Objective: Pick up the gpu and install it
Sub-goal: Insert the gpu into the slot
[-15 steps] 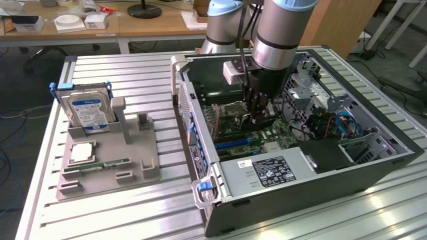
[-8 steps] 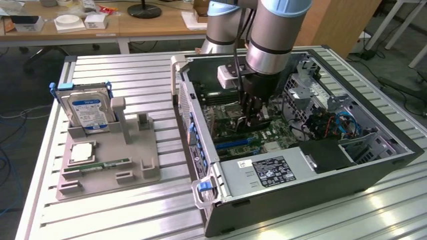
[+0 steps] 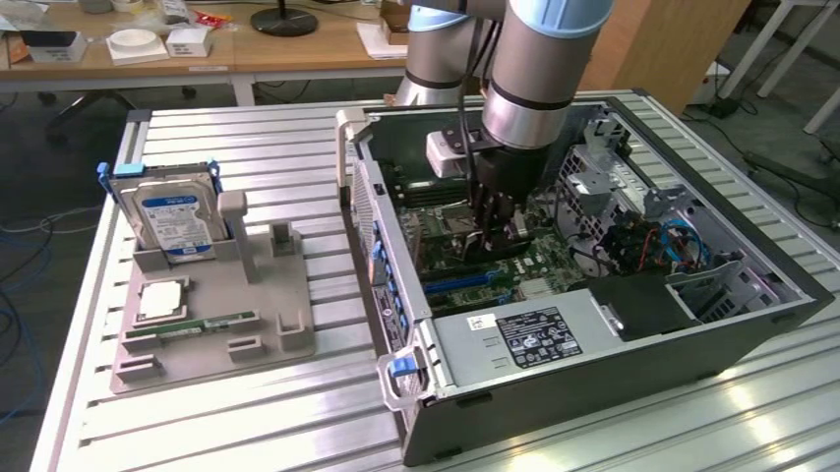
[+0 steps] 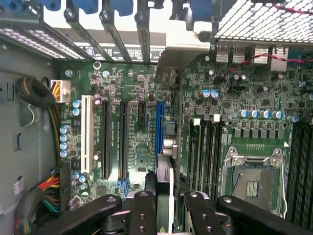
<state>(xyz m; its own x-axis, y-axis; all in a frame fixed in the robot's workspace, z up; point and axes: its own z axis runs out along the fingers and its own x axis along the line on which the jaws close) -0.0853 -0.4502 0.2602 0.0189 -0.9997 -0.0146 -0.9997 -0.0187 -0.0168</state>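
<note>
My gripper [image 3: 497, 236] reaches down into the open computer case [image 3: 735, 324], close over the motherboard [image 3: 453, 270]. In the wrist view the gripper [image 4: 166, 198] is shut on the gpu [image 4: 165, 176], a thin card seen edge-on between the black fingers [image 4: 143, 205]. The card runs away from the fingers to its silver end bracket [image 4: 183, 54] at the case's rear slots. It sits right along the long blue slot [image 4: 160, 125] on the motherboard [image 4: 137, 142]. Whether its edge is down in the slot I cannot tell.
A grey holder [image 3: 263, 295] at the exterior view's left carries a silver hard drive [image 3: 177, 216] with a blue label, a green RAM stick [image 3: 197, 324] and a square chip [image 3: 160, 298]. Inside the case are the power supply [image 3: 525, 339], black slots [image 4: 106, 142], the open processor socket [image 4: 252, 178] and cable bundles [image 4: 49, 188].
</note>
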